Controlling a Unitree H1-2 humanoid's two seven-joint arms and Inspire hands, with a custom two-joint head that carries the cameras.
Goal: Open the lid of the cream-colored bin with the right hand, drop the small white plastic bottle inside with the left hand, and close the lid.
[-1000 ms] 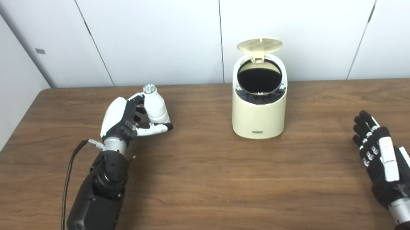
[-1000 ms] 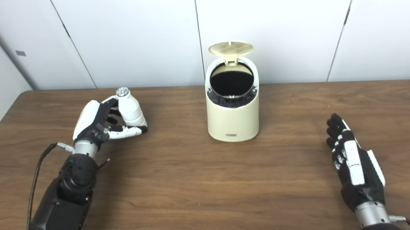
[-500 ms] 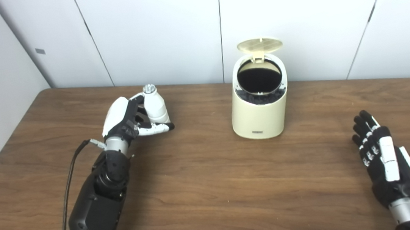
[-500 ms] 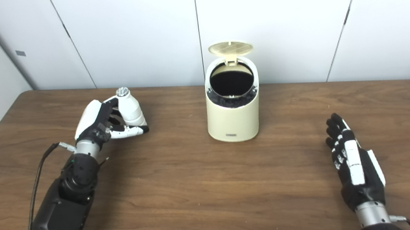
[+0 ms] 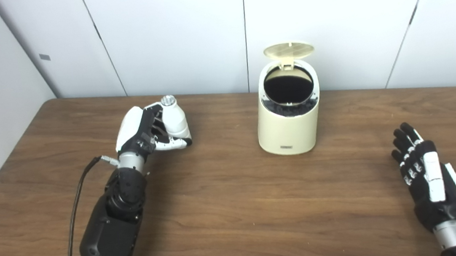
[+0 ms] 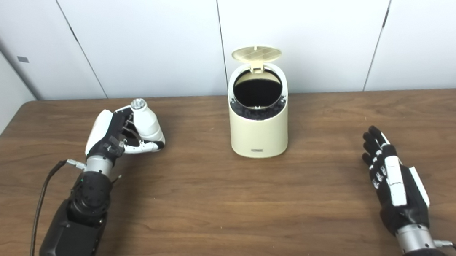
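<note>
Left eye view shows my left hand wrapped around the small white bottle, upright at the desk's left side. Between it and the cream bin I see only bare wood. The bin's lid stands raised at the back, dark mouth exposed. My right hand rests spread and empty, well apart at right.

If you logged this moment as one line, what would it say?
lid: open | left hand: fingers around white bottle, left of bin | right hand: open, holding nothing
</note>
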